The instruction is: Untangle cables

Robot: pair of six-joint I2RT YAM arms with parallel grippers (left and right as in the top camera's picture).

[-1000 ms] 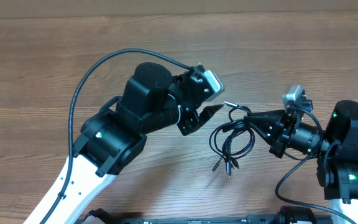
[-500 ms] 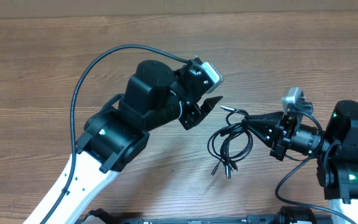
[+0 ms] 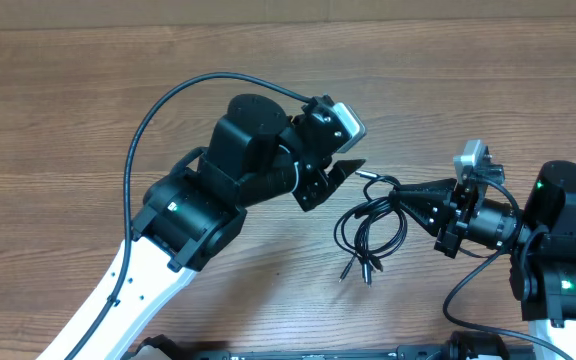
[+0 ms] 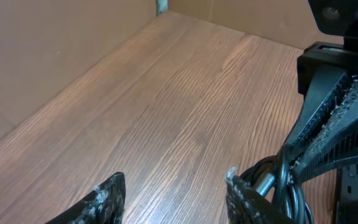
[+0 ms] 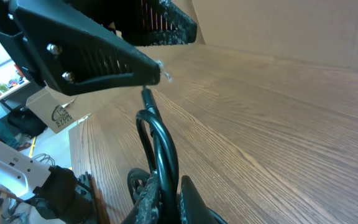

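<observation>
Cables [image 3: 372,232] hang looped above the tabletop [image 3: 268,80] just right of our left gripper [image 3: 342,172], whose jaws stand parted and empty; our right gripper [image 3: 398,194] is clamped on the bundle's far end, loops and plugs trailing back toward us.

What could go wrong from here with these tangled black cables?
The right tool is shut where several strands of the thin black looped cables cross, so pulling may tighten the tangle instead of freeing it.
The open left tool hovers close to one metal-tipped plug end; closing there might miss it or nudge it away.
</observation>
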